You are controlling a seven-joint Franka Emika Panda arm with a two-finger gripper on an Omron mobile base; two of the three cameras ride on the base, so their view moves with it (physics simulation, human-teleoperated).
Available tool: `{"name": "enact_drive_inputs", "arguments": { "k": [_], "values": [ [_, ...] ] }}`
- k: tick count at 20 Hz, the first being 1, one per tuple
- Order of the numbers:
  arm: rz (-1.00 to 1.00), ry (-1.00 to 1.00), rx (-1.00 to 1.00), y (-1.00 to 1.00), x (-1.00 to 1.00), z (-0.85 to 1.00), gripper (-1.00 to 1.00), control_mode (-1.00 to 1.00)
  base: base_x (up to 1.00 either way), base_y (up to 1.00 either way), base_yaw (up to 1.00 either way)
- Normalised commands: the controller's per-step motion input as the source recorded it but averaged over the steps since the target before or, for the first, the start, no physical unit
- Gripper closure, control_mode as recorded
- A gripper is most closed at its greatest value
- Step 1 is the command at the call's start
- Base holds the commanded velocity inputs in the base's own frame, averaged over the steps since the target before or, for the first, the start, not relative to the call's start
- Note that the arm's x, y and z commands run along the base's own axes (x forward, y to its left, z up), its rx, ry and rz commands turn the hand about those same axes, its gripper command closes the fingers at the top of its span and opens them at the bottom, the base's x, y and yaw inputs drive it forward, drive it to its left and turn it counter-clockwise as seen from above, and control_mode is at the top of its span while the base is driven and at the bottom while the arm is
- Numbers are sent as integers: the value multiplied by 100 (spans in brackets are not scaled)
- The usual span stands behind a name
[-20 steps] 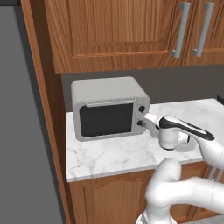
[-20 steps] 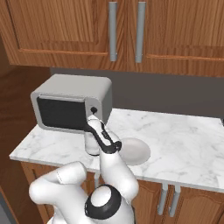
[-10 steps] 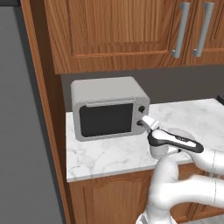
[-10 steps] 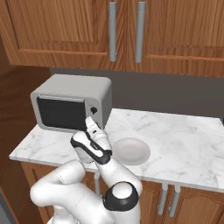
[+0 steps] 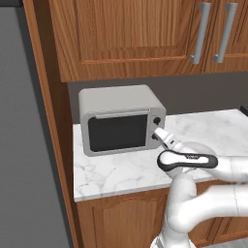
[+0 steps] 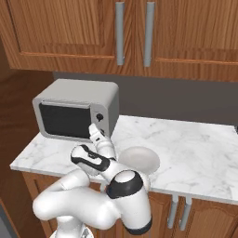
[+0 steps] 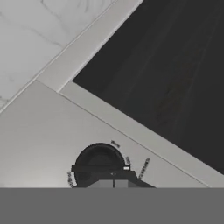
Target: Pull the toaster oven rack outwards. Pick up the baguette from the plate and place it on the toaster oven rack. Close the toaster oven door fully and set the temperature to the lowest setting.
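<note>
Two black knobs sit on the right front panel of the toaster oven [image 5: 121, 118], and the gripper [image 5: 158, 133] has its tip at the lower knob [image 7: 99, 165], coming in from the front right. In the hand view that knob lies directly ahead of the fingers, its pointer bar running across the view. Whether the fingers are apart or pinched on it I cannot tell. The toaster oven door [image 5: 117, 132] stands closed; the plate [image 6: 139, 158] on the counter [image 6: 195, 144] looks bare, so turning the temperature down seems the step in hand.
</note>
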Motion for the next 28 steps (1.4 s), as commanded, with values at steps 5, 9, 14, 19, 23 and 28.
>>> {"name": "enact_drive_inputs", "arguments": {
  "k": [5,9,14,19,23,28],
  "values": [
    [20,0,-31,15,0,-18,100,-100,0,0,0],
    [32,-1,-49,12,-2,-37,100,-100,0,0,0],
    [39,-7,-66,1,-16,-47,100,-100,0,0,0],
    [43,-3,-71,0,-22,-58,100,-100,0,0,0],
    [42,0,-73,-3,-33,-76,100,-100,0,0,0],
    [42,0,-74,-5,-38,-81,100,-100,0,0,0]
  ]
}}
